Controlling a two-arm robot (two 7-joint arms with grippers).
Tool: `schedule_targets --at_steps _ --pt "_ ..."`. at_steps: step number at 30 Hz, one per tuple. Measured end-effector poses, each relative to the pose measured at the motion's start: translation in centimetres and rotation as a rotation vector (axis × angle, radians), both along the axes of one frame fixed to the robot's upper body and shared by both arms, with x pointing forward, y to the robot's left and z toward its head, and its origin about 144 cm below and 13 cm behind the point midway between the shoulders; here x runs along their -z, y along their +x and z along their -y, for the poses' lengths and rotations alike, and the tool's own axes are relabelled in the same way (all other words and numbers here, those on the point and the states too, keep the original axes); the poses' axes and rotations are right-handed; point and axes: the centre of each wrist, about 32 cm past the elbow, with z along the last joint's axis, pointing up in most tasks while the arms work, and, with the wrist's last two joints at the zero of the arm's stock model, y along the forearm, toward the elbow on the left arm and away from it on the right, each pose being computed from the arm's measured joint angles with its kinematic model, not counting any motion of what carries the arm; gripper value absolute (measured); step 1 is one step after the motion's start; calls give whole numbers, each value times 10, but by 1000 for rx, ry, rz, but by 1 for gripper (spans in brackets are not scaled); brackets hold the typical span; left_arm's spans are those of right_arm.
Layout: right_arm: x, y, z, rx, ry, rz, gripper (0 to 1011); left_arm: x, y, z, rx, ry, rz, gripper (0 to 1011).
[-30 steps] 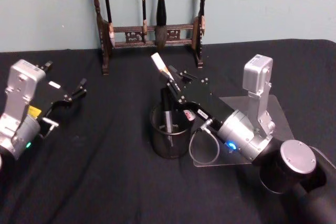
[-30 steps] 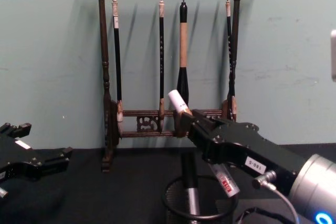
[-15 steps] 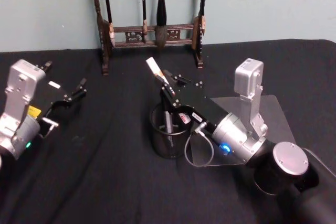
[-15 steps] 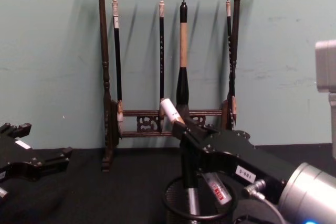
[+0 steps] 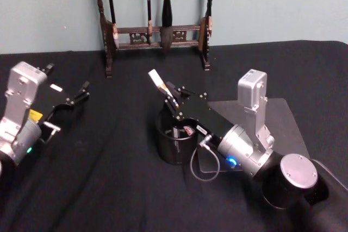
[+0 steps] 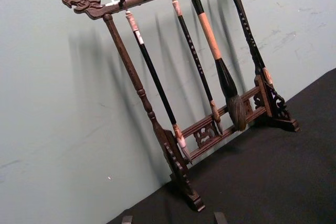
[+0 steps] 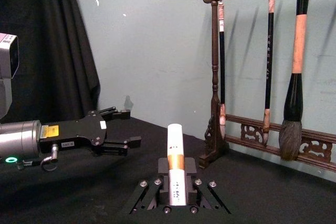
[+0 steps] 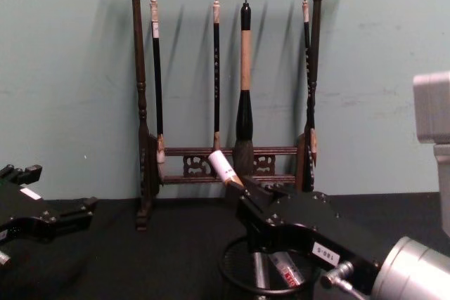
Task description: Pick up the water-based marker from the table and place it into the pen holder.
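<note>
The water-based marker [image 5: 159, 81], white with an orange band, leans tilted in my right gripper [image 5: 174, 101], which is shut on its barrel. Its lower end with a red label [image 8: 285, 270] reaches down inside the pen holder [image 5: 166, 153], a round black mesh cup at the table's middle. In the chest view the marker's white end [image 8: 221, 166] sticks up above the right gripper [image 8: 246, 191], over the holder's rim [image 8: 226, 258]. The right wrist view shows the marker [image 7: 175, 156] clamped between the fingers. My left gripper [image 5: 76, 97] is parked open at the far left.
A dark wooden brush rack [image 5: 157, 31] with hanging brushes stands against the back wall. A silver pen [image 8: 259, 272] stands in the holder. A clear plate [image 5: 277, 118] lies on the black cloth under the right arm. The left gripper [image 7: 113, 137] shows in the right wrist view.
My right gripper has come down and slightly left with the marker, so the marker's lower end sits deeper in the pen holder. The left arm has not moved.
</note>
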Motion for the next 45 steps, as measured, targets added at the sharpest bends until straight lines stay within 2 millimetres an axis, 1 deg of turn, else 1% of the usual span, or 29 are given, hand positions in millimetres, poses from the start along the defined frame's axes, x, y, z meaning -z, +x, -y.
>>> schedule_targets --at_steps 11,15,16,17,19,20,21,23,25,26,28,30,31,32,33,36,37,40,45 --pt "0 0 0 0 0 0 177 0 0 0 0 0 0 1001" --pt "0 0 0 1 1 -1 256 0 0 0 0 0 0 1001" --pt "0 0 0 1 1 -1 256 0 0 0 0 0 0 1001" --pt "0 0 0 1 1 -1 325 0 0 0 0 0 0 1001" --pt "0 0 0 1 1 -1 380 0 0 0 0 0 0 1001" --pt "-1 0 0 1 1 -1 440 0 0 0 0 0 0 1001" --pt "-1 0 0 1 1 -1 440 0 0 0 0 0 0 1001" --pt "-1 1 0 2 1 -1 537 0 0 0 0 0 0 1001" --pt "-1 1 0 2 1 -1 579 0 0 0 0 0 0 1001" --pt "-1 1 0 2 1 -1 624 0 0 0 0 0 0 1001" --pt "-1 1 0 2 1 -1 683 0 0 0 0 0 0 1001" --pt "-1 1 0 1 2 -1 722 0 0 0 0 0 0 1001" --pt "-1 1 0 1 2 -1 780 0 0 0 0 0 0 1001" --pt "-1 1 0 1 2 -1 790 0 0 0 0 0 0 1001" --pt "-1 1 0 1 2 -1 852 0 0 0 0 0 0 1001" --pt "-1 1 1 0 0 -4 902 0 0 0 0 0 0 1001" --pt "-3 1 3 1 -5 -5 951 0 0 0 0 0 0 1001" --pt "-9 2 6 4 -9 1 1003 0 0 0 0 0 0 1001" --pt "-21 4 14 31 -9 24 1002 0 0 0 0 0 0 1001"
